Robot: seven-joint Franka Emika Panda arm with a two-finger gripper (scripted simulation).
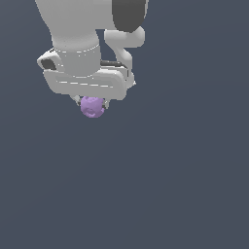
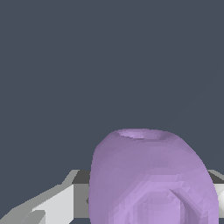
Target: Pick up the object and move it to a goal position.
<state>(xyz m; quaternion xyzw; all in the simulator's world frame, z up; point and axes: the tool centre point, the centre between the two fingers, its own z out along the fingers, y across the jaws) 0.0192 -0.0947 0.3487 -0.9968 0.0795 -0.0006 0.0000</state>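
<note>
The light-purple bumpy ball sits between the short fingers under the white gripper in the upper left of the exterior view. The gripper is shut on the ball, with a fingertip showing at each side of it. The wide white hand covers the ball's upper part. In the wrist view the ball shows close up at the lower right, with a white and grey finger beside it. The gripper's own point there is hidden behind the ball. No goal marker shows.
A plain dark grey-blue ground fills both views. The white arm with a dark joint rises out of the exterior view's top.
</note>
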